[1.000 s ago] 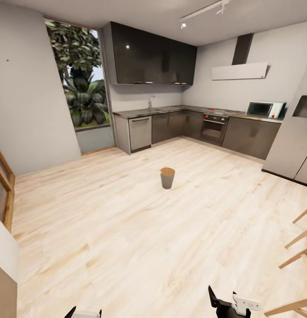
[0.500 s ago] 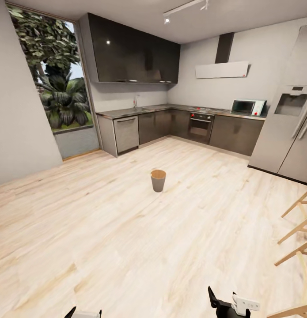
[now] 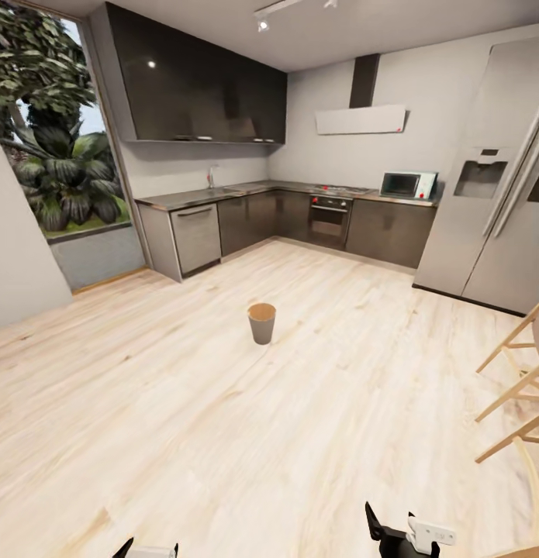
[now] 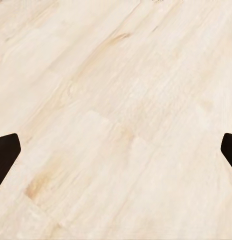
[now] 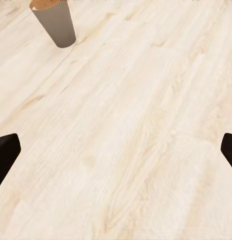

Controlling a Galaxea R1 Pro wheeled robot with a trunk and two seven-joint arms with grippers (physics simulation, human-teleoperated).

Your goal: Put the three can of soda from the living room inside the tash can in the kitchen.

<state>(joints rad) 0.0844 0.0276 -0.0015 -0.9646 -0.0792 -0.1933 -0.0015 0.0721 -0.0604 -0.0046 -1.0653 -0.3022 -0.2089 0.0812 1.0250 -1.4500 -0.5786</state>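
The kitchen's pale floor [image 3: 184, 434] fills most of the frame, open and bare, cabinets [image 3: 246, 221] along the upper middle, chair legs [image 3: 509, 387] at the right edge. The tash can [image 3: 261, 322] stands alone at frame centre. Left gripper [image 4: 116, 150] and right gripper [image 5: 116, 150] both gape, carrying nothing; no soda can delivered that I can see.

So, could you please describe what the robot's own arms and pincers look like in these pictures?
The right pincer has pointed black fingers on a black body, with a white block bearing small dark marks beside it. The left pincer shows black tips and part of a white block. In each wrist view, the black fingertips are blunt wedges.
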